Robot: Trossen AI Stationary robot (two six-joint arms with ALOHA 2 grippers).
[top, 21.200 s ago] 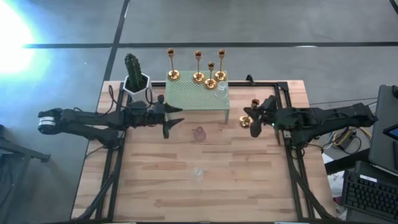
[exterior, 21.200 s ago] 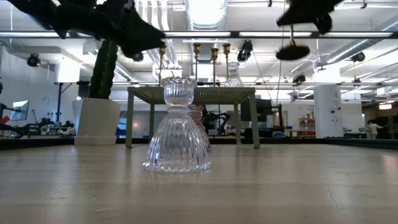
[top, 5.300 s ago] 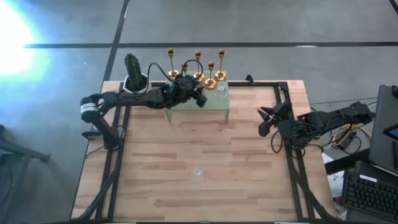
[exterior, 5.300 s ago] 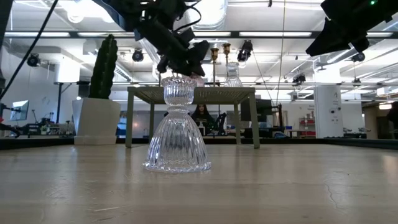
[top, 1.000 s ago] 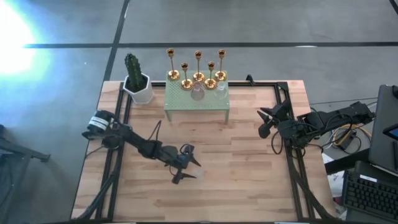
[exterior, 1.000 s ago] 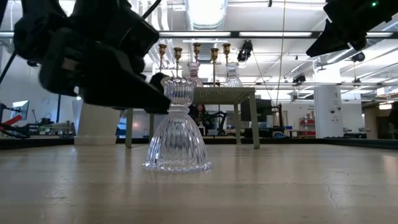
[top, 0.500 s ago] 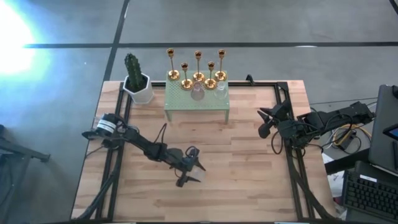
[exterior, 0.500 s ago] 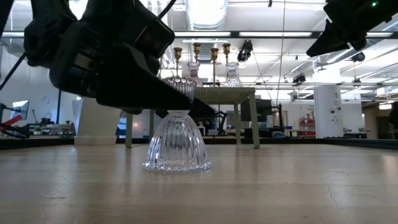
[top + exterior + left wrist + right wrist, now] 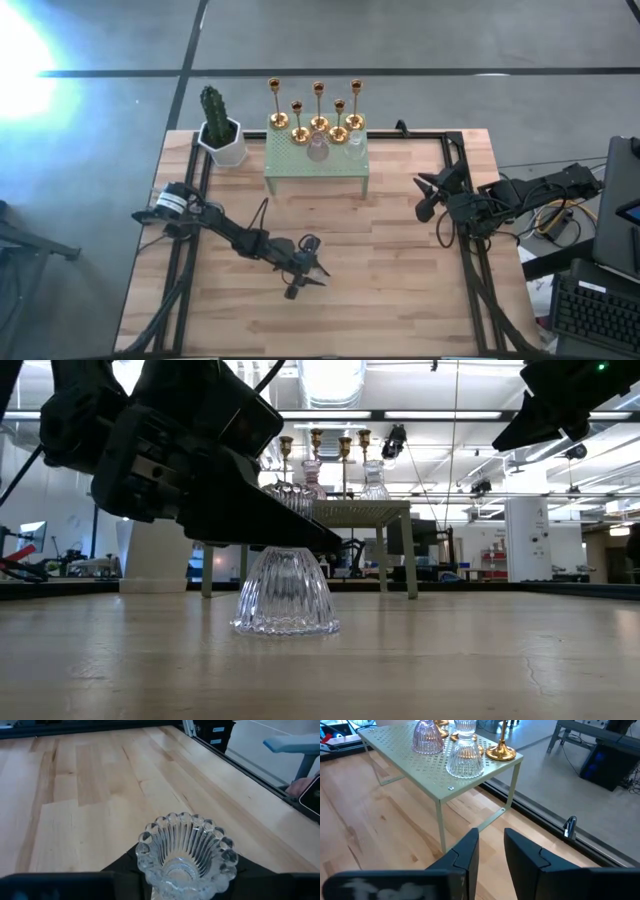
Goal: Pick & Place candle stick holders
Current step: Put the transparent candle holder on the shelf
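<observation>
Glass is my worry: my left gripper [image 9: 308,272] has its fingers [image 9: 285,530] around the waist of the clear holder [image 9: 285,596] standing mid-desk [image 9: 400,300], whether pinching yet I cannot tell, and an off-centre squeeze could topple it; right gripper [image 9: 428,196] waits, fingers parted.

Prob. lab: open hall, strip lights [image 9: 330,380].
</observation>
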